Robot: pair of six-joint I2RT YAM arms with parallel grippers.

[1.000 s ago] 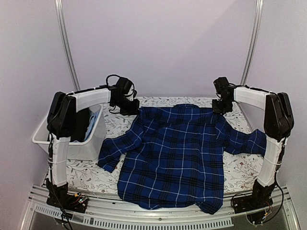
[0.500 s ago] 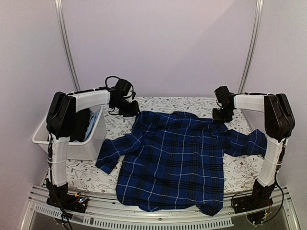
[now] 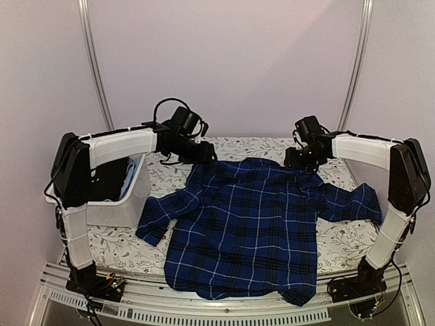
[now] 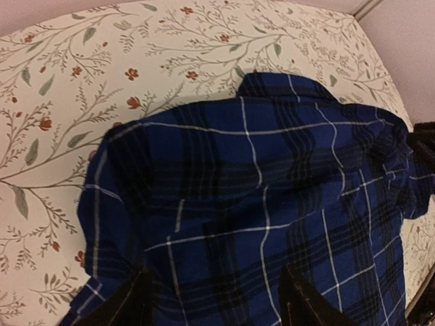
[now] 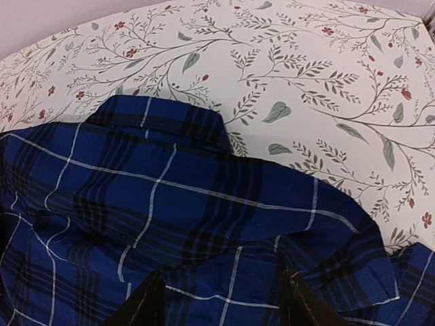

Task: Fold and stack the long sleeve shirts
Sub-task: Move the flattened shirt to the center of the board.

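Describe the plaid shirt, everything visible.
The shirt is navy plaid woven cloth with thin white lines, spread flat but wrinkled on the floral table, collar at the far side, both sleeves angled outward, hem at the near edge. No buttons show. The open left gripper and right gripper hang just over its shoulders, holding nothing.

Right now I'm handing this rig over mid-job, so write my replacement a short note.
The left hand is open and empty, over the shirt left of its collar.
The right hand is open and empty, right of the collar.
The shirt lies spread on the table, collar far, sleeves out sideways.
The bin at left holds more cloth.
Done: laid out. Left: all folds, stacking.
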